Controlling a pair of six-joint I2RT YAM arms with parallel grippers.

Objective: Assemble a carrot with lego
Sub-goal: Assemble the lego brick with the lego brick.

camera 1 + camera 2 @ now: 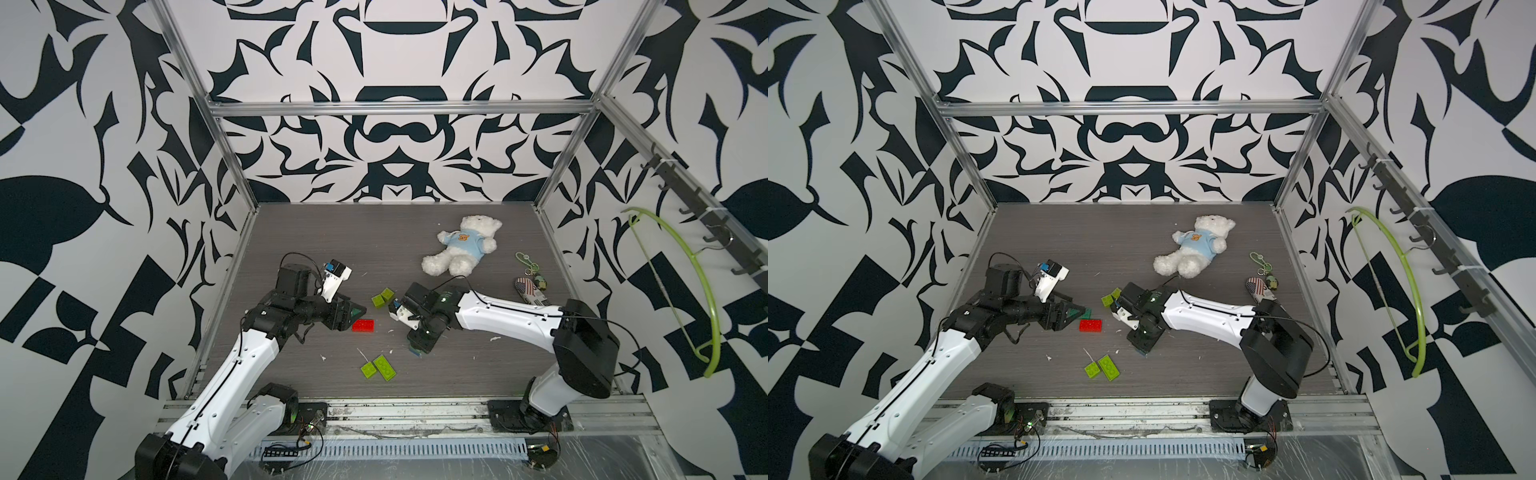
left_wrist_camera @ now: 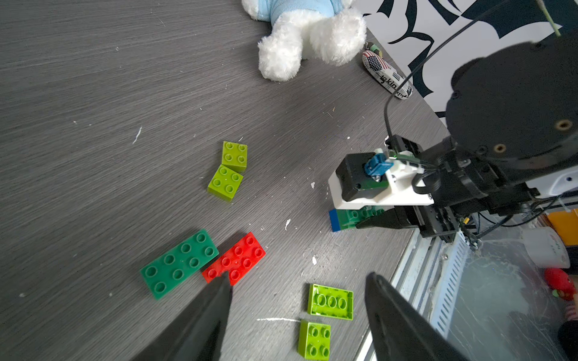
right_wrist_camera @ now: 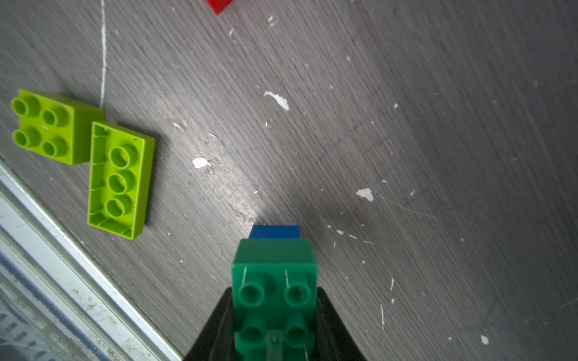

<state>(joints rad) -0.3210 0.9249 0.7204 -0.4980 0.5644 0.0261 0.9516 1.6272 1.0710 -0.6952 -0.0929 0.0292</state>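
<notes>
The part-built carrot (image 3: 274,268) sits in your right gripper (image 3: 274,293). It is a dark green stack with the blue brick (image 3: 274,232) at its far end, pointing away from the fingers (image 3: 215,325). Those fingers are clamped on the green sides of the stack, one on each flank, and the studs face the wrist camera. In both top views you hold it low over the table (image 1: 324,249), a little right of the middle and toward the front edge. Whether the blue end touches the surface cannot be told.

Your left gripper (image 2: 297,276) hangs left of the middle, its fingers (image 2: 397,322) well apart with nothing between them. Just beyond one fingertip lie the red brick (image 2: 236,259) and a loose dark green oblong brick (image 2: 179,264), corner to corner and studs up. In the left wrist view that fingertip overlaps the red brick's corner, but contact is unclear.

Two lime square bricks (image 2: 225,183) touch each other near the middle of the table, between your two grippers. Nearer the front edge, a lime oblong brick (image 3: 120,179) lies hollow side up just beside another lime square brick (image 3: 50,126).

Toward the back right corner lies a white teddy bear (image 1: 459,245) in a blue shirt. By the right edge is a flag-printed keychain (image 1: 530,289).
</notes>
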